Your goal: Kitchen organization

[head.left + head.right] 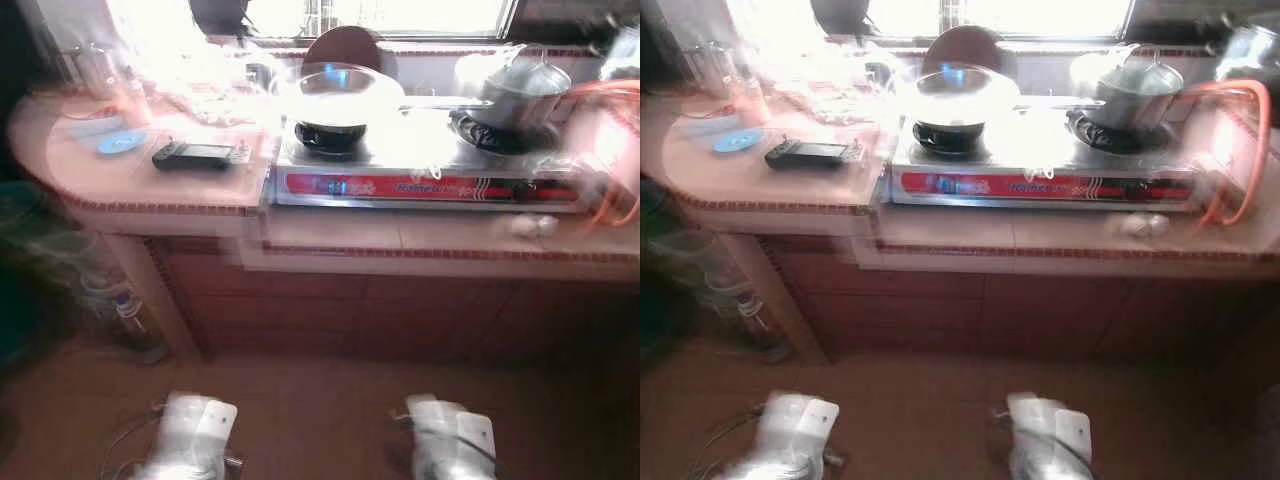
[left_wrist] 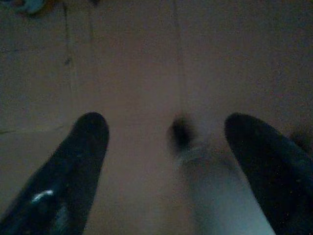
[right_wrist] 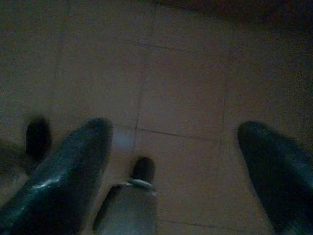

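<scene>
At 12 o'clock in the head views, blurred by camera motion, a tiled counter (image 1: 180, 190) runs across the frame, its front edge trimmed with a dark red patterned strip. The counter's left end curves round toward 9 o'clock; brown cabinet fronts (image 1: 400, 320) sit below it. A two-burner stove (image 1: 420, 170) stands on the counter near the front edge, a bare strip of tile between it and the edge. On the stove's left burner: a shallow steel bowl. On the right burner, at 1 o'clock: a steel pot (image 1: 520, 95). An orange hose (image 1: 1240, 150) loops at the stove's right end, 2 o'clock. At 11 o'clock, on open counter beside the stove: a black phone-like device (image 1: 200, 155), and just left of it a blue disc (image 1: 122, 142). Farther back the counter is washed out by window glare; items there cannot be identified. A small pale object (image 1: 530, 225) lies on the front tile strip at 3 o'clock, too blurred to name.

Brown floor (image 1: 310, 410) between robot and cabinet is open. Both silver arms hang low at 6 o'clock.

Left gripper (image 2: 166, 142): fingers spread apart, nothing between them, above dim floor. Right gripper (image 3: 173, 147): fingers likewise parted, grasping nothing, over floor tiles (image 3: 186, 88) with visible grout lines.
</scene>
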Robot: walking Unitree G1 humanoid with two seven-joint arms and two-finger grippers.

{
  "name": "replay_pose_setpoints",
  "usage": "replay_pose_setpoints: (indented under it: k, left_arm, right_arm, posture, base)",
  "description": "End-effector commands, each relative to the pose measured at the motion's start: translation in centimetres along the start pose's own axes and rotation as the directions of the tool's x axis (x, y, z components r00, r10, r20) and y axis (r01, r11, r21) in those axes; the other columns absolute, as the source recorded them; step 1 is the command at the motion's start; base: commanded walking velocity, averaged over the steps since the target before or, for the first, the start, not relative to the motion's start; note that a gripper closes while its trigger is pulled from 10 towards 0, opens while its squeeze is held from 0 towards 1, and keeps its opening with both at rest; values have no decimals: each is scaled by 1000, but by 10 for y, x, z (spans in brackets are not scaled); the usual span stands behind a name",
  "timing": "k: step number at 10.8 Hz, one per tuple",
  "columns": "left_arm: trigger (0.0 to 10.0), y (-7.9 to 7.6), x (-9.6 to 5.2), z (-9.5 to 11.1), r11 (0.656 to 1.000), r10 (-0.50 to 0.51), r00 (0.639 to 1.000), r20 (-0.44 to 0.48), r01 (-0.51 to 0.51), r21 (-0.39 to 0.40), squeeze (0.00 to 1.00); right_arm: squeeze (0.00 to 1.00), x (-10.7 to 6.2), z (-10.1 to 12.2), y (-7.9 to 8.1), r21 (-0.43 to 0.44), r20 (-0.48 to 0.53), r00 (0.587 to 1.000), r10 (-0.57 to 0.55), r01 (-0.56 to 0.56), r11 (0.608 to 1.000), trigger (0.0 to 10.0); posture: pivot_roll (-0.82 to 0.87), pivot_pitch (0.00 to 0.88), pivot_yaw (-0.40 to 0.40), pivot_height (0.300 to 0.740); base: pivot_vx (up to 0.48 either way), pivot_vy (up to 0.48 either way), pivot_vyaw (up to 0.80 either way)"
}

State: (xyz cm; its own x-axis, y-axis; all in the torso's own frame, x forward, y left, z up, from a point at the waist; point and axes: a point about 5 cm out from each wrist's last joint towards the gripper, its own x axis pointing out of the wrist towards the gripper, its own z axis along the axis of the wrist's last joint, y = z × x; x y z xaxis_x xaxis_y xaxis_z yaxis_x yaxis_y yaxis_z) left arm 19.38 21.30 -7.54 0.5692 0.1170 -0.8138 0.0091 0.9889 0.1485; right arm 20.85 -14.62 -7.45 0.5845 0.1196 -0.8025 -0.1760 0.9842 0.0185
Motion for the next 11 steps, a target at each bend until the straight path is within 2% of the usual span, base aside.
replay_pose_setpoints:
  k: [1,5,7,8,9,10,11]
  left_arm:
    - [10000,-17,-4,-25,999,-52,997,-62,51,-6,0]
    - [10000,-19,-4,-26,996,-74,996,-53,77,45,0]
    - [10000,-20,-3,-19,981,-113,993,-38,117,155,0]
    - [10000,-20,-2,-9,962,-146,989,-26,148,229,0]
    - [10000,-19,-1,-7,953,-160,987,-26,161,256,0]
    - [10000,-18,-1,1,920,-204,978,-33,203,336,0]
    - [10000,-16,0,7,911,-218,975,-32,215,352,0]
  right_arm:
    - [0,-1,9,-13,-70,17,1000,-9,10,997,10000]
    - [0,-3,3,-19,-72,-13,1000,3,-4,997,10000]
    - [0,-2,6,-17,-26,6,1000,-9,9,1000,10000]
    - [0,-2,3,-16,30,12,999,-31,31,999,10000]
    - [0,-2,1,-15,57,13,999,-41,40,998,10000]
    - [0,-3,0,-17,235,42,995,-92,80,969,10000]
    - [0,-2,4,-15,336,77,993,-92,61,940,10000]
  posture:
    - [417,0,-288,740]
    - [403,0,-279,740]
    - [393,0,-252,740]
    - [368,0,-189,740]
    - [359,0,-170,740]
    - [320,0,-94,740]
    - [291,0,-55,740]
  base:
    - [0,0,0]
    - [0,0,0]
    - [0,0,0]
    - [0,0,0]
    - [0,0,0]
    - [0,0,0]
    - [0,0,0]
